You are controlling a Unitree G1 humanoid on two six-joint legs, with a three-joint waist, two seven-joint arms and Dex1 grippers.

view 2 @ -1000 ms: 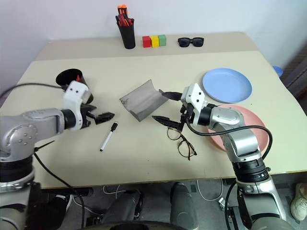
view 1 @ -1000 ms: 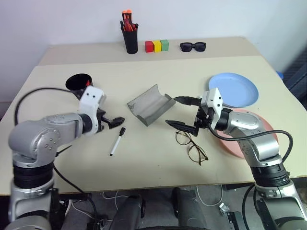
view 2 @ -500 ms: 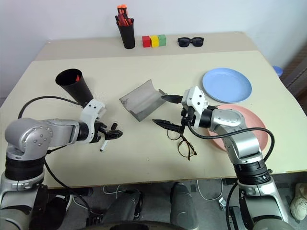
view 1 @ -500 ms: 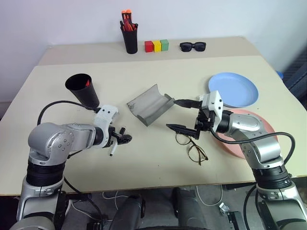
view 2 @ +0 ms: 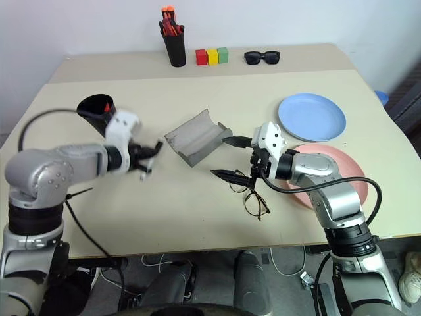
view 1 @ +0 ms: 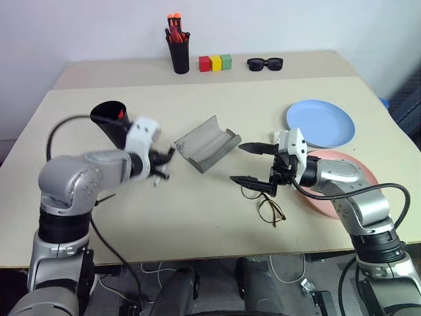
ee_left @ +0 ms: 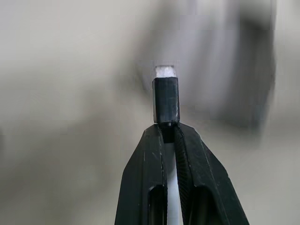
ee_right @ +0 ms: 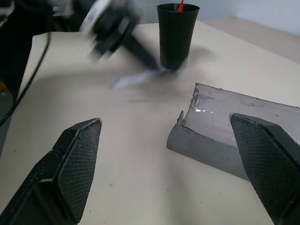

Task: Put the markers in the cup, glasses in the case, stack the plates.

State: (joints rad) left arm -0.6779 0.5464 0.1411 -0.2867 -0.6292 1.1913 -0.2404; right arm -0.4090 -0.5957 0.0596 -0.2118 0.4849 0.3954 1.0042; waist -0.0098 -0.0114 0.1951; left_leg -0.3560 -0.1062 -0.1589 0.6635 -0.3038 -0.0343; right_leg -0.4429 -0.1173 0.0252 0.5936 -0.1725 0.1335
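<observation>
- Two grippers up: left gripper (ee_left: 168, 136) pinches the white marker (ee_left: 165, 98) above the table (view 1: 217, 217), between the cup (view 1: 112, 118) and the open case (view 1: 205, 145).
- Right gripper (view 1: 253, 163) spread wide over the glasses (view 1: 266, 204).
- Red marker (view 1: 120, 114) in the cup.
- Pen holder (view 1: 177, 52), coloured blocks (view 1: 216, 63), sunglasses (view 1: 264, 64) at the far edge.
- Blue plate (view 1: 322, 122) beside pink plate (view 1: 348, 191).

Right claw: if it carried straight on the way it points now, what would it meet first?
Probably the grey case, lying open just ahead of the open right claw. Beyond it stand the black cup and the left claw, shut on the white marker. Depth is uncertain.
</observation>
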